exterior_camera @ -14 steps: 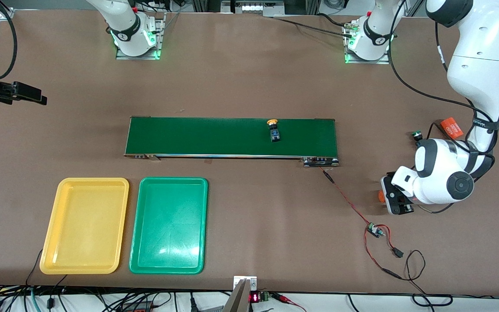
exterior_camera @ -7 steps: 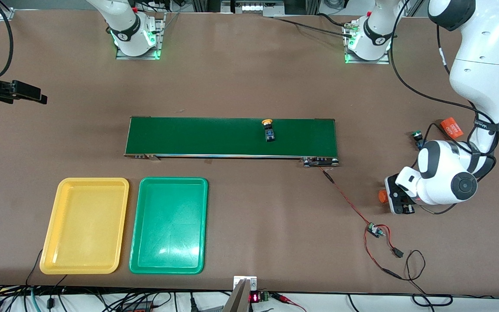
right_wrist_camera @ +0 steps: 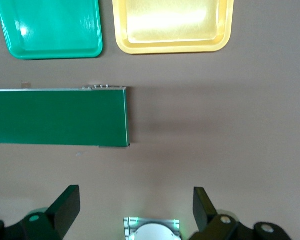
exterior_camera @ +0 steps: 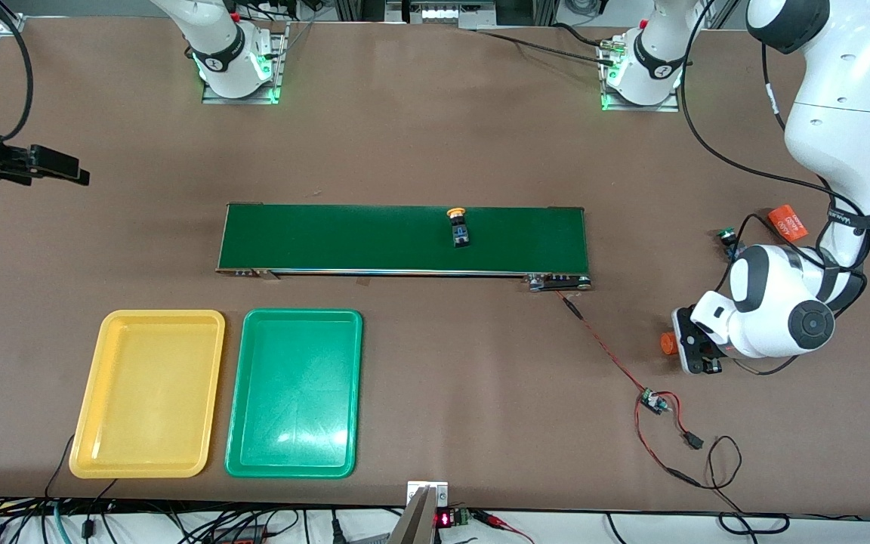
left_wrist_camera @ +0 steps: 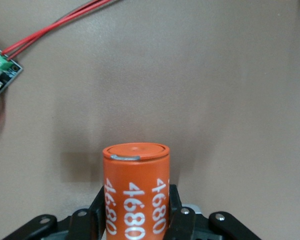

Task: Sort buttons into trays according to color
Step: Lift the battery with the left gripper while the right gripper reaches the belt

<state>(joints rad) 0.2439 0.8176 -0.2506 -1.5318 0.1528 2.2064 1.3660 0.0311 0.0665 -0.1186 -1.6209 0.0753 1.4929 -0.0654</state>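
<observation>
Brown desk [exterior_camera: 420,136]: left gripper [left_wrist_camera: 135,225] fingers pinch a stiff, slick orange cylinder [left_wrist_camera: 136,190]; right gripper [right_wrist_camera: 135,210] waits, spread. Light yellow button [exterior_camera: 458,227] rides the belt [exterior_camera: 329,238]; grip its blocky body.

A yellow-orange cap [exterior_camera: 455,212] is showing on the black-and-blue button [exterior_camera: 460,230] at the frame's centre, against the dark-green conveyor belt [exterior_camera: 344,238]. At lower left, the yellow tray [exterior_camera: 99,378] and the green tray [exterior_camera: 242,393] are gleaming on the brown table [exterior_camera: 435,136]. At right, an orange cylinder [left_wrist_camera: 136,192] is bearing white "4680" print; red wires [exterior_camera: 601,347] are trailing below it.
</observation>
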